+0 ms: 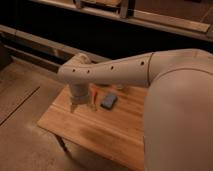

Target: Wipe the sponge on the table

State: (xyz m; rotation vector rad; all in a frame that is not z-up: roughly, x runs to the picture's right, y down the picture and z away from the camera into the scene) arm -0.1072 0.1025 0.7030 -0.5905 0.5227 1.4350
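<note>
From where I stand, the sponge (108,101) lies flat on the surface (107,137), toward its 12 o'clock edge, with nothing resting on it. The hand (74,106) hangs low over the boards at about 9 o'clock from the sponge, near it but clearly apart. A thin red-orange stick (93,97) lies between the two, just beside the sponge. The pale arm (117,70) reaches in from 3 o'clock, passes above the sponge and bends straight down at the wrist. I can tell that the hand is spread, because both fingers show well apart below the wrist. It does not appear to be holding anything, and it certainly does not have the sponge.

As for progress, my judgement is that no wiping contact is happening at this moment, since the sponge sits by itself and the hand is off to one side. The wood shows no streak, damp patch or cleaned band that I can make out, so the boards give no sign either way.

The scene fits two stages equally well. The hand may be closing in on a sponge it means to pick up, or the sponge may have been set down after its strokes with the hand drawing off. I would not choose between them from this view.
</note>
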